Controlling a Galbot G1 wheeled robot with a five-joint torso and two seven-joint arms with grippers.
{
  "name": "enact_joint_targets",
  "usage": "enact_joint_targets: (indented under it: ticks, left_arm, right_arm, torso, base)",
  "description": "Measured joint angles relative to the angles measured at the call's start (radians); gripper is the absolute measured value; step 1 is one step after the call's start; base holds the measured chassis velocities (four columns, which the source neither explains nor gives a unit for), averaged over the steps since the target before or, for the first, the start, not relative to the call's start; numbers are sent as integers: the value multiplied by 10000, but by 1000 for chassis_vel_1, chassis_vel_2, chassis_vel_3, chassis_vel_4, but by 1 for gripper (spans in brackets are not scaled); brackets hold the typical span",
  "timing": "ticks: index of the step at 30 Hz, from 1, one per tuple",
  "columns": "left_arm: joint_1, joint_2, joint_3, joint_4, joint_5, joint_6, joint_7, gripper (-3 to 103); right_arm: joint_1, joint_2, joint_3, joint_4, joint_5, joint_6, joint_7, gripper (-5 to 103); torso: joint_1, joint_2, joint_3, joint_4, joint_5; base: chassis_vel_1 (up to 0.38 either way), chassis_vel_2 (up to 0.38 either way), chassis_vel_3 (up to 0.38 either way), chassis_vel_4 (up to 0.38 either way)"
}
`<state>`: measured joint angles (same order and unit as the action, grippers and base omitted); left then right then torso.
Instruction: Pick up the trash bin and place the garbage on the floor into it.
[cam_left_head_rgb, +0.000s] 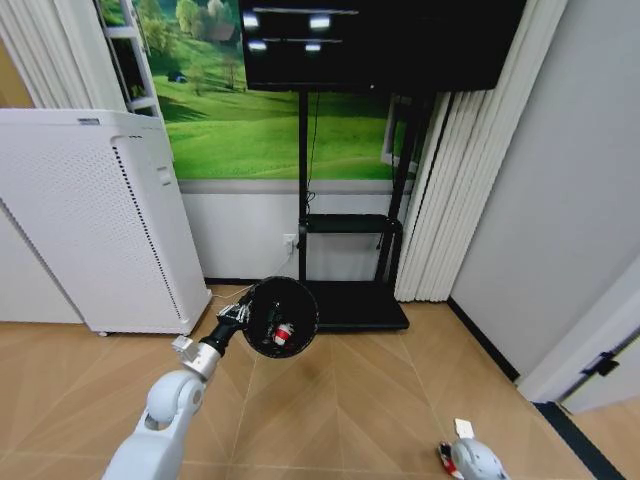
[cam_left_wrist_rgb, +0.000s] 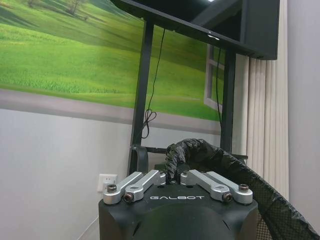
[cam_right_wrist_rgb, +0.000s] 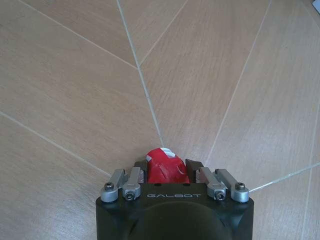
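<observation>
My left gripper (cam_left_head_rgb: 237, 314) is shut on the rim of the black trash bin (cam_left_head_rgb: 283, 300) and holds it off the floor, mouth tilted toward me. Inside lies a small red-and-white piece of garbage (cam_left_head_rgb: 285, 333). In the left wrist view the left gripper (cam_left_wrist_rgb: 177, 172) pinches the bin's bag-lined rim (cam_left_wrist_rgb: 192, 149). Low at the right, my right gripper (cam_left_head_rgb: 468, 458) hangs just above the floor. In the right wrist view the right gripper (cam_right_wrist_rgb: 167, 165) is closing on a red-and-white wrapper (cam_right_wrist_rgb: 161, 172).
A tall white perforated appliance (cam_left_head_rgb: 100, 220) stands at the left wall. Behind the bin is a black TV stand (cam_left_head_rgb: 345, 300) with a screen above. White curtains (cam_left_head_rgb: 450, 200) hang at the right. Wood floor (cam_left_head_rgb: 350, 400) stretches between the arms.
</observation>
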<state>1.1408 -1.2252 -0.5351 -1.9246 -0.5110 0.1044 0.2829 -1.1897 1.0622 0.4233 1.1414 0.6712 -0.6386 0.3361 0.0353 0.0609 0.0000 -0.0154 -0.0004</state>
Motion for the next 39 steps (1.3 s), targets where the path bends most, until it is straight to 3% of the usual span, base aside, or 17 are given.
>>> enact_joint_targets:
  ticks: [17,19,23,25,28,33,37,39]
  left_arm:
    - [-187,47,11,221,-102,-13,148,7]
    - [-236,72,69,245,-105,-17,159,7]
    - [-252,58,81,291,-105,-23,211,7]
    - [-240,10,99,347,-75,-48,284,7]
    - [-235,-10,156,368,-51,-68,313,7]
    - [-313,51,174,379,-73,-69,312,7]
    - [-353,40,129,455,-83,-69,309,7]
    - [-351,14,113,459,-79,-72,314,7]
  right_arm:
    - [-8,223,149,705,86,139,261,37]
    - [122,312,337,1029,-42,364,346,25]
    - [144,311,561,1536,-130,469,358,14]
    - [169,319,667,1818,-150,517,406,3]
    - [167,288,703,1997,-187,505,436,1]
    - [-49,94,718,2276,-63,-153,451,-1]
    - [-571,-169,664,2696,540,-822,733,15]
    - [-667,-213,628,2793,793,-909,857,15]
  torso:
    - [3,-3,3,1,20]
    - [3,-3,3,6,14]
    - [3,-2,2,2,3]
    - [3,-3,2,3,5]
    - [3,-3,2,3,5]
    - [3,-2,1,4,6]
    - [2,-1,1,-2,4]
    - [2,-1,1,-2,4]
  base:
    - [0,0,0,0]
    - [0,0,0,0]
    - [0,0,0,0]
    - [0,0,0,0]
    - [0,0,0,0]
    - [0,0,0,0]
    - [0,0,0,0]
    - [0,0,0,0]
